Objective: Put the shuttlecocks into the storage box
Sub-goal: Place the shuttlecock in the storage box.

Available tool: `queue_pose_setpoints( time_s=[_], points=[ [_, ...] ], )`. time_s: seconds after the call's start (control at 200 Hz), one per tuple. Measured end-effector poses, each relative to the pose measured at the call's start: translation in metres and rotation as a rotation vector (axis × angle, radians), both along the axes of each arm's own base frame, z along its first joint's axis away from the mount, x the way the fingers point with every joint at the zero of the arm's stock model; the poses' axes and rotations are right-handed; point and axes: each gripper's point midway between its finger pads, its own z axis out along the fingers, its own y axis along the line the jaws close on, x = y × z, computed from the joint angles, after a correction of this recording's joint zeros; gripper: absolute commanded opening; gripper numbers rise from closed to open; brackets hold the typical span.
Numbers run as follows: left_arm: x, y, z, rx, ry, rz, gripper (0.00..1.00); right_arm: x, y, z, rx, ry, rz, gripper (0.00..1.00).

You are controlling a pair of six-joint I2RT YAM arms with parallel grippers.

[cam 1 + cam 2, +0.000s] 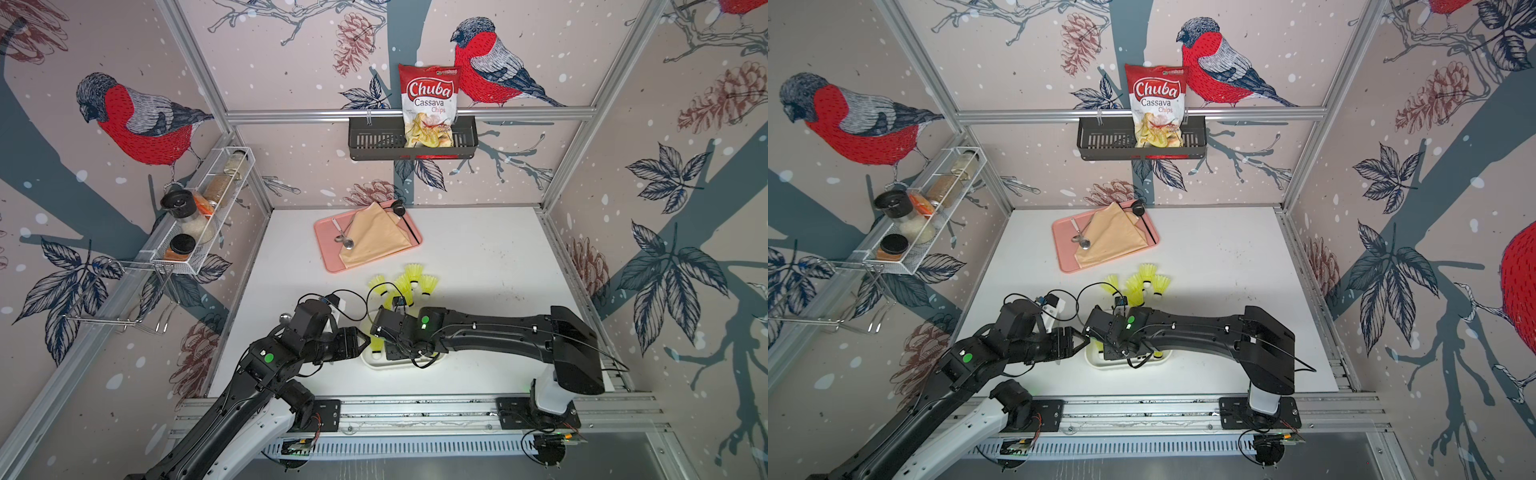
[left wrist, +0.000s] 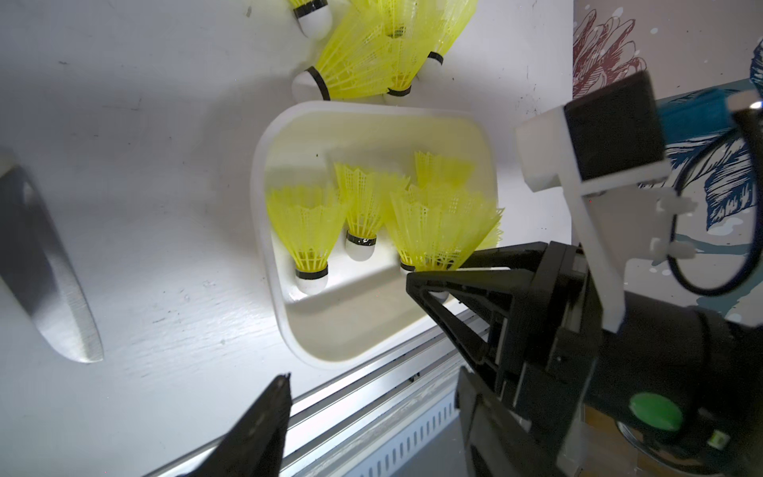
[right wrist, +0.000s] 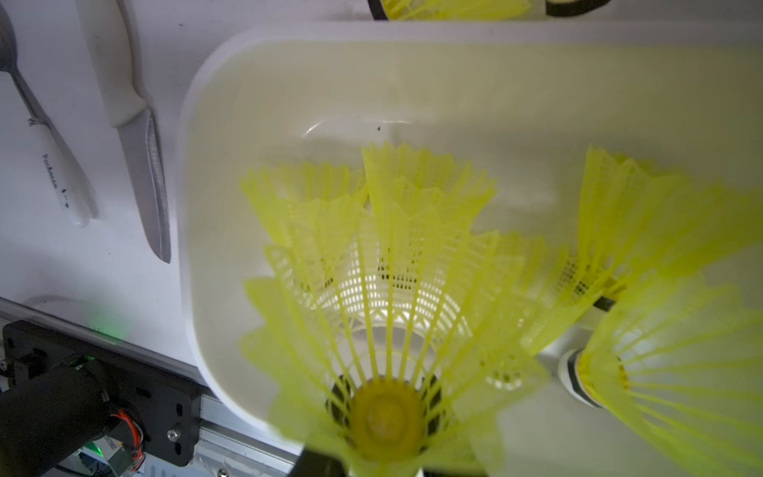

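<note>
The right gripper [image 2: 439, 268] is seen clamped on a shuttlecock [image 3: 384, 330] at its base, held over the storage box [image 2: 264, 173] with the skirt fanned out across the tub. More shuttlecocks [image 2: 307, 231] are laid inside the box, white tips toward the front rail [image 1: 415, 405]. A loose cluster [image 1: 409, 282] is spotted on the table [image 1: 478, 270] just beyond the box. The left gripper [image 1: 363, 340] is held at the box's left end, jaws parted, nothing between them.

Your white rounded storage box [image 2: 371, 136] sits near the surface's [image 1: 478, 257] front edge, several neon yellow-green shuttlecocks [image 2: 307, 231] lying inside, white corks frontward, another shuttlecock [image 3: 384, 417] gripped by its cork just above them, a loose cluster [image 1: 411, 282] beside the far rim.
</note>
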Motion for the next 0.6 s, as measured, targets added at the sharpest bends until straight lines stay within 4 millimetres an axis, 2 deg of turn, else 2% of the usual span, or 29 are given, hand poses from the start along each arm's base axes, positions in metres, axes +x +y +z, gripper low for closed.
queue_pose_setpoints(
  time_s=[0.6],
  points=[
    [-0.015,-0.004,-0.025,-0.008,0.088,-0.048,0.65,-0.005,0.000,-0.017,-0.033,0.028,0.003,0.20]
  ],
)
